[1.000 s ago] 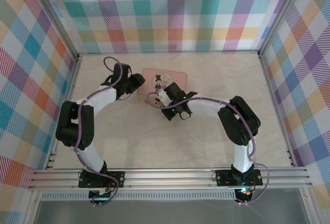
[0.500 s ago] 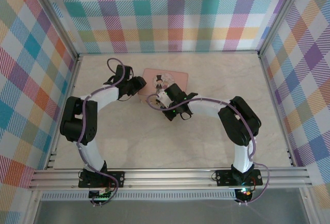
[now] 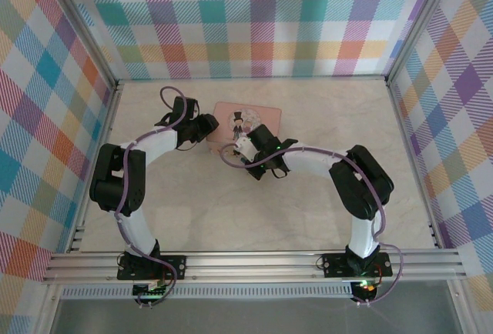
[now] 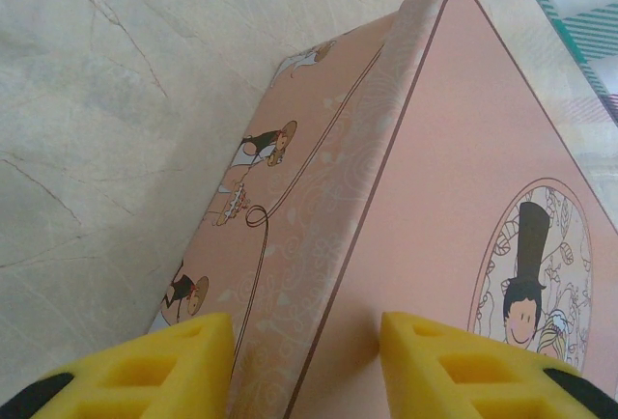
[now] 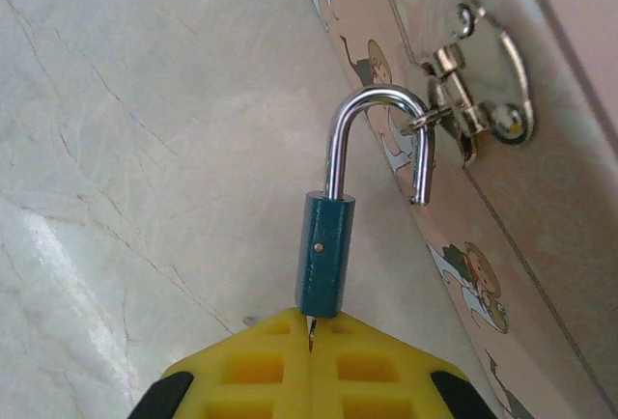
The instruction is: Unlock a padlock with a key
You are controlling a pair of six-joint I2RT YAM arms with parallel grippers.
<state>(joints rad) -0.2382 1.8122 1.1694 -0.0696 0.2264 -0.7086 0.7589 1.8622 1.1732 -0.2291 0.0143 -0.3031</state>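
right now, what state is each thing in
padlock: shackle open, one end free, hooked through the clasp
key: in the padlock's bottom, pinched by the right gripper
clasp: closed
tin: lid shut
right gripper: shut on the key
left gripper: closed on the tin's corner

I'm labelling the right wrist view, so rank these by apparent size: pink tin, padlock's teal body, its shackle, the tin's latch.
1. pink tin, though cropped.
2. latch.
3. shackle and teal body: alike in length, so unranked.
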